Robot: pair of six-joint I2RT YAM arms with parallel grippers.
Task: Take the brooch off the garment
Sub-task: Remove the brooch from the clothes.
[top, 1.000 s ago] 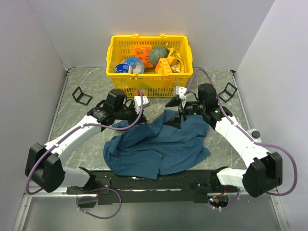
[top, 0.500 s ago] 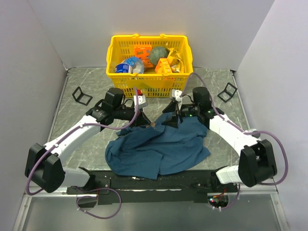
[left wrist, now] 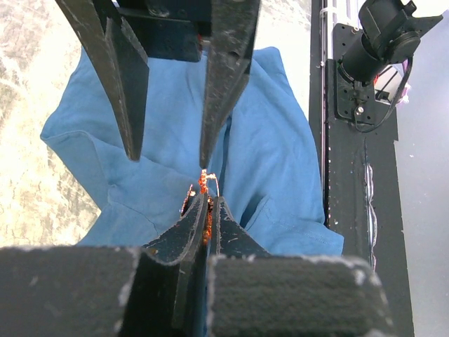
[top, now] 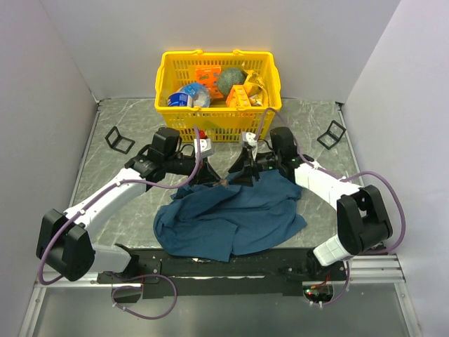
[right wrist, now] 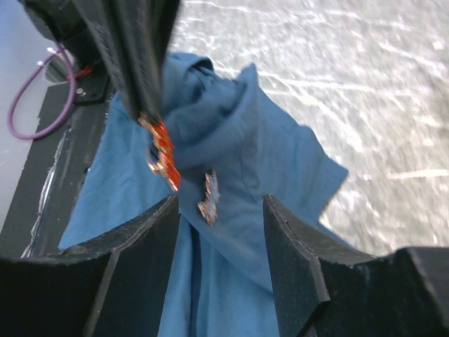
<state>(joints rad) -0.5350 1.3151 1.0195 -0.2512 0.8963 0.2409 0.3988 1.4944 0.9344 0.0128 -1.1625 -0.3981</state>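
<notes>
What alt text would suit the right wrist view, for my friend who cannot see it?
A shut left pincer pinches a tiny orange-red brooch at a raised fold of a blue garment. In the foreground, the open right pincer frames that fold above a marbled table.

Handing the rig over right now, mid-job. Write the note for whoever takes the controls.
Left claw: shut on the brooch, at the far edge of the garment.
Right claw: open, in the air near a raised fold of the cloth beside the brooch.
Done: brooch gripped.
Left: brooch does not look free of the cloth yet; probably clamp the fold with the open claw, then pull the brooch off.
</notes>
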